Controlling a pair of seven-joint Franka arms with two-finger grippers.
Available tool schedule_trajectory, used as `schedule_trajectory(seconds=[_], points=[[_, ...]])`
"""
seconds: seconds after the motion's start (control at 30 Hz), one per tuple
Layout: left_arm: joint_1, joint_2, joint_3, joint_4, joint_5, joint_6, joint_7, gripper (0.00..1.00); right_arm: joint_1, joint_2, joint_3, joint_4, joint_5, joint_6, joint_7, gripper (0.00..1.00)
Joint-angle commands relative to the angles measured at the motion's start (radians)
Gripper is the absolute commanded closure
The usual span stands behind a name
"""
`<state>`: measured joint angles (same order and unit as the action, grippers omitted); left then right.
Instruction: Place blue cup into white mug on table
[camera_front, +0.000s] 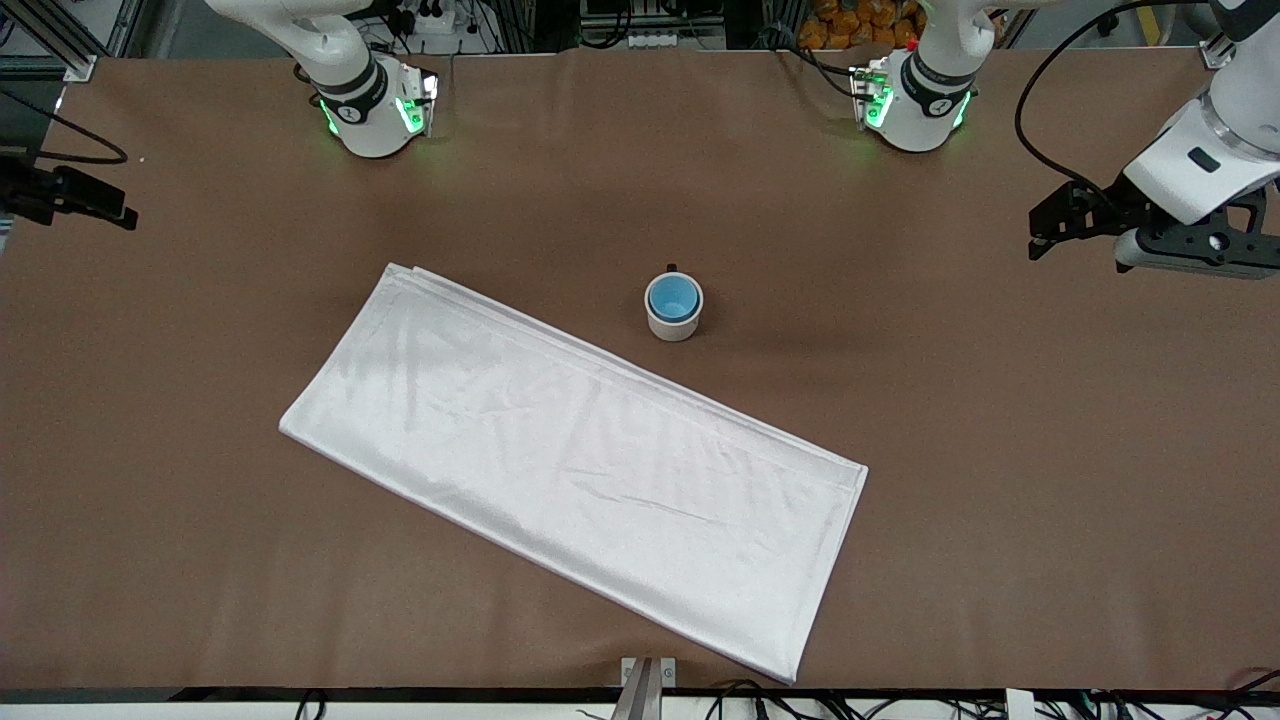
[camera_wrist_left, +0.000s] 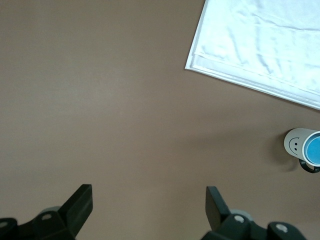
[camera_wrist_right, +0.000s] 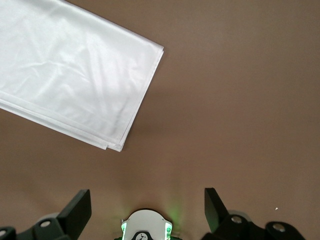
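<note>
1. Brown table (camera_front: 1000, 450) carries a folded white cloth (camera_front: 570, 465).
2. Blue cup (camera_front: 672, 297) sits inside the white mug (camera_front: 673, 325), just beside the cloth.
3. Left gripper (camera_wrist_left: 148, 207) hangs over bare table, fingers apart, empty.
4. Right gripper (camera_wrist_right: 147, 207) likewise, fingers spread.

Brown table (camera_front: 1000, 450) bearing a mug and a cloth

The white mug (camera_front: 673, 322) stands near its centre; the folded white cloth (camera_front: 570, 465) lies at the mug's seven o'clock, slanting.
</note>
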<state>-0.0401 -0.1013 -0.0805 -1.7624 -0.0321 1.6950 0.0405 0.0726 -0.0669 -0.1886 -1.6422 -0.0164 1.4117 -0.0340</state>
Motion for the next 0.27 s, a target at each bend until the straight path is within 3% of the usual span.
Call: schedule_trajectory(seconds=[0.0, 0.23], points=[[-0.006, 0.0, 0.007, 0.009, -0.002, -0.015, -0.036, 0.0, -0.004, 0.004, 0.017, 0.012, -0.013, 0.0, 0.02, 0.0], [-0.006, 0.002, 0.004, 0.011, 0.026, -0.015, -0.045, 0.0, -0.005, 0.004, 0.017, 0.012, -0.011, -0.002, 0.008, 0.0]])
